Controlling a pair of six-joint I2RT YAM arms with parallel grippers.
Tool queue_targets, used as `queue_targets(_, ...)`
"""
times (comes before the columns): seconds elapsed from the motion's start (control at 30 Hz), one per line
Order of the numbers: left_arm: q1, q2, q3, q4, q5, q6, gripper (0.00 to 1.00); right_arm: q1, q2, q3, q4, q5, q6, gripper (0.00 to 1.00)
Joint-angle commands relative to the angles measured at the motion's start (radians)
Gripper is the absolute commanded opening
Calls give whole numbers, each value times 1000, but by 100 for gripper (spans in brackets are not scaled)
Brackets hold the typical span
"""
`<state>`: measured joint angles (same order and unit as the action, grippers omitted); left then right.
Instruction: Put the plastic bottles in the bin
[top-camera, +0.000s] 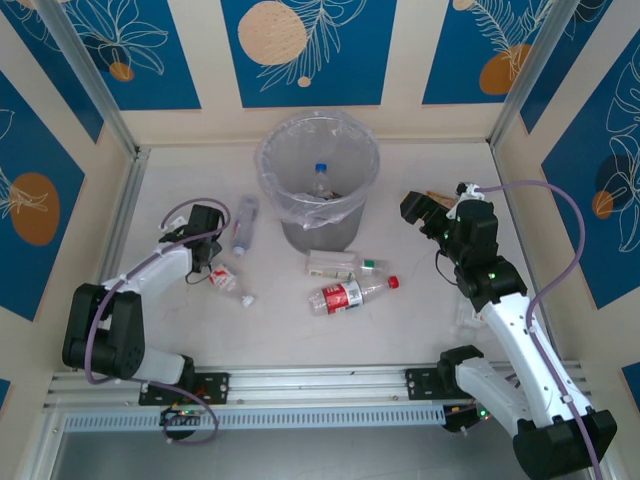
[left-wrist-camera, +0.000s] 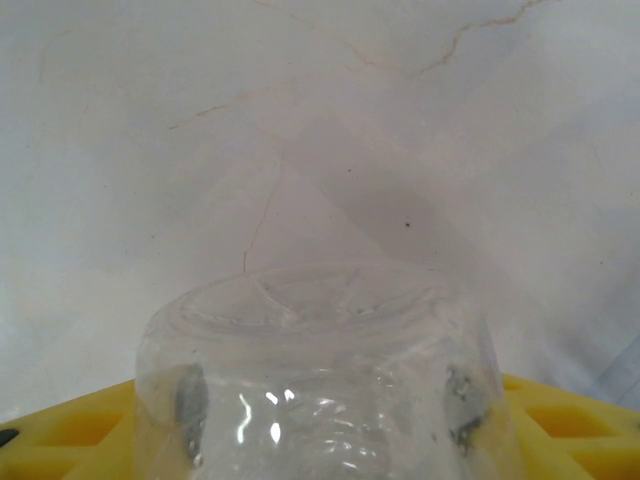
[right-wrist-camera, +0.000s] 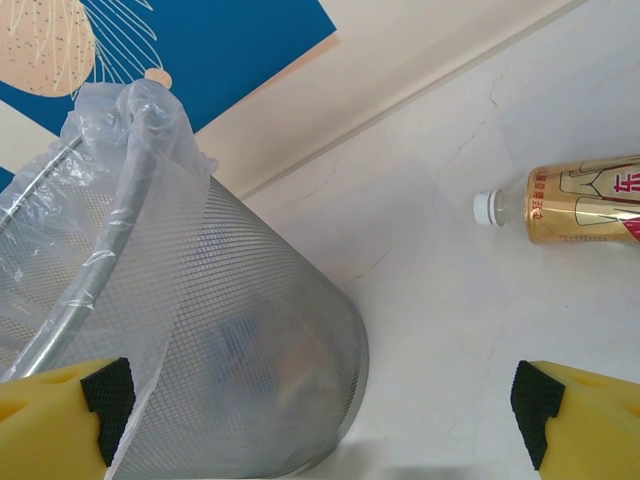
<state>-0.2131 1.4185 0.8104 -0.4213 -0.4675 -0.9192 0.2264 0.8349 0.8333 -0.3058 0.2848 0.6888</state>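
Left wrist: left end effector (left-wrist-camera: 325, 415) pinches clear plastic bottle (left-wrist-camera: 320, 320); right end effector (right-wrist-camera: 320, 400) spread.

My walled work cell.
I see a pale, cracked tabletop (top-camera: 400, 335) and cream walls (top-camera: 210, 60) carrying blue leaf-print panels (top-camera: 340, 60).

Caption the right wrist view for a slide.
Open right gripper faces the bag-lined mesh bin; white-capped amber bottle lies nearby.

The top camera looks steeply down from the near edge over the whole tabletop (top-camera: 420, 330), the left wrist camera sits low, close against a clear bottle (left-wrist-camera: 320, 390), and the right wrist camera faces the nearby bin (right-wrist-camera: 250, 330), shared with the top view.
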Motion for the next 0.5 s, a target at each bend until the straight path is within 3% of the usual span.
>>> queue_targets(0.0,14,13,38,13,26,83,63,-6,-2,-3,16,11,15,99)
queue_targets(0.47,13,-53,90,40,190,239,62,-4,25,13,30,-20,-17,99)
